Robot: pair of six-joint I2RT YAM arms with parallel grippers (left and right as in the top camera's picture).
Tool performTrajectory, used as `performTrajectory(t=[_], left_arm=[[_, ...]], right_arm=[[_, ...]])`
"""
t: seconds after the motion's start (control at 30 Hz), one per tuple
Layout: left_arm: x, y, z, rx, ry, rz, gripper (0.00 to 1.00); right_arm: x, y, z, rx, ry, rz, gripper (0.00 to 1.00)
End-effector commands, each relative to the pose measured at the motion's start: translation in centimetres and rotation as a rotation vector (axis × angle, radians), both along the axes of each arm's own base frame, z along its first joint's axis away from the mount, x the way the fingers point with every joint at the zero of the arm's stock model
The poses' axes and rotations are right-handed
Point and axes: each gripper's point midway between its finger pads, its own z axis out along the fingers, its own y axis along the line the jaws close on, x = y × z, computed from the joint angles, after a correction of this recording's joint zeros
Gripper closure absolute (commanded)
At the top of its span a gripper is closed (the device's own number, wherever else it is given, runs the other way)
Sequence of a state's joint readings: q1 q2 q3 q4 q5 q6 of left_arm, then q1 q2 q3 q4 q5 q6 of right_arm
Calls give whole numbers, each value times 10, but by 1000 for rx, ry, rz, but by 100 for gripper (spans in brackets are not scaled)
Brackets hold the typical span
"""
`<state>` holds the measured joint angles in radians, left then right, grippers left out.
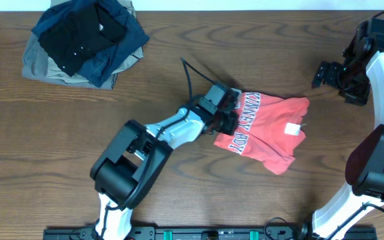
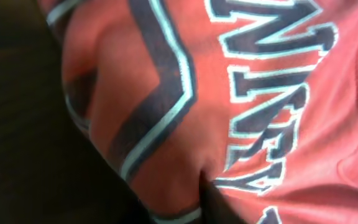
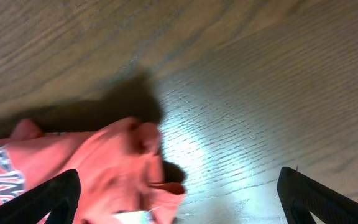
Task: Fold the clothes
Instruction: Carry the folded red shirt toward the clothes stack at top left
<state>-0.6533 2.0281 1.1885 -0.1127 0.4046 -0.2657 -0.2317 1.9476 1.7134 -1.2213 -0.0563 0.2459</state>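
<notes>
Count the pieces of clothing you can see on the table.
4: the red T-shirt at centre; a black shirt, a blue garment and a khaki garment stacked far left. More may hide beneath them.

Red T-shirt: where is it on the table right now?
Overhead view: the red T-shirt lies crumpled on the table, right of centre, with the left gripper at its left edge and the open right gripper apart to its upper right.
</notes>
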Motion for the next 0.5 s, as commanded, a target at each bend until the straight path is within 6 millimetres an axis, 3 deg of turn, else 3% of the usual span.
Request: performTrajectory(t=[0.0, 0.23, 0.47], left_arm=[[30, 51, -12, 113, -35, 21, 94], [83, 124, -4, 148, -96, 99, 94], [139, 190, 22, 196, -222, 196, 94]], right_arm=[[0, 3, 2, 5, -3, -10, 1], [1, 5, 2, 5, -3, -5, 1], [0, 5, 2, 5, -3, -5, 1]])
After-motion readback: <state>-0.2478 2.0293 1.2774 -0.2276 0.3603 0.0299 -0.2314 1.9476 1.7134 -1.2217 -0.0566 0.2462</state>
